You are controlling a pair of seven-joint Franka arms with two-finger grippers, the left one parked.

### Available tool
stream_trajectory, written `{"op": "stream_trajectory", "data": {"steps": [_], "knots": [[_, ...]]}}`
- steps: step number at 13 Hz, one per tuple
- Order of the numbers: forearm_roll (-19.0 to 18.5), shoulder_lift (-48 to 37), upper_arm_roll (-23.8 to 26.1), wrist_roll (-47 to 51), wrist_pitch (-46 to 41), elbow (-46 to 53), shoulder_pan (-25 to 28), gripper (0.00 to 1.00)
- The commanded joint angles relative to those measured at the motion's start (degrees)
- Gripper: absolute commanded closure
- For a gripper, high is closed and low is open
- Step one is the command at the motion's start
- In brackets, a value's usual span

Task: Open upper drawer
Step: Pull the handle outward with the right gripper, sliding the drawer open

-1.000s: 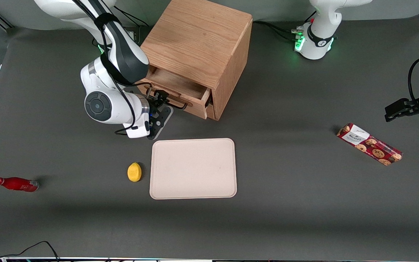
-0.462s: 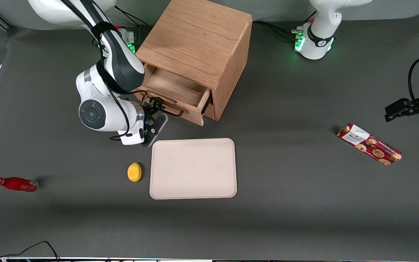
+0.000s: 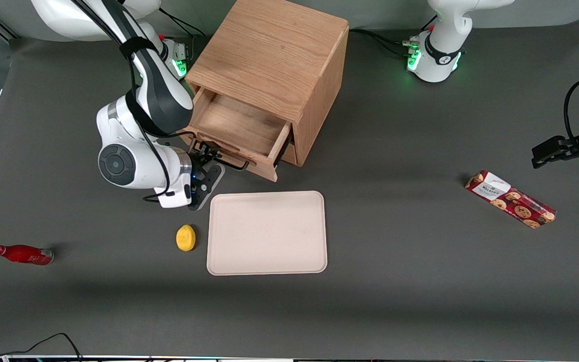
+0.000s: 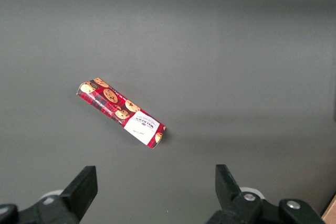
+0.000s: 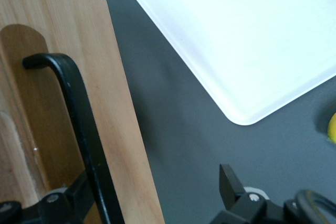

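The light oak cabinet [image 3: 269,55] stands near the working arm's base. Its upper drawer [image 3: 234,125] is pulled well out and its bare wooden inside shows. The dark bar handle [image 3: 229,162] runs along the drawer's wooden front [image 5: 113,114]. My right gripper [image 3: 208,161] is at that handle, in front of the drawer. In the right wrist view the gripper [image 5: 152,184] is open: one finger [image 5: 79,195] sits against the handle [image 5: 79,108], and the other finger [image 5: 228,179] hangs over the grey table, apart from the drawer front.
A pale tray [image 3: 267,232] lies nearer the front camera than the drawer, a short way from its front. A yellow lemon [image 3: 185,237] sits beside the tray. A red bottle [image 3: 20,254] lies toward the working arm's end, a cookie box [image 3: 509,198] toward the parked arm's.
The upper drawer has slid farther out of the cabinet. My gripper has moved with the handle, toward the front camera and the working arm's end.
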Motion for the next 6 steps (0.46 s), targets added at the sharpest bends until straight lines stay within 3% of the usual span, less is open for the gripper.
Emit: {"op": "stream_trajectory", "data": {"steps": [1,6], "knots": [[-0.6,2.4,0.2,-2.9,-0.3,2.8,-1.0,0.0],[-2.1,3.8,0.2,-3.2,-0.3,5.3,-1.9,0.0]]}}
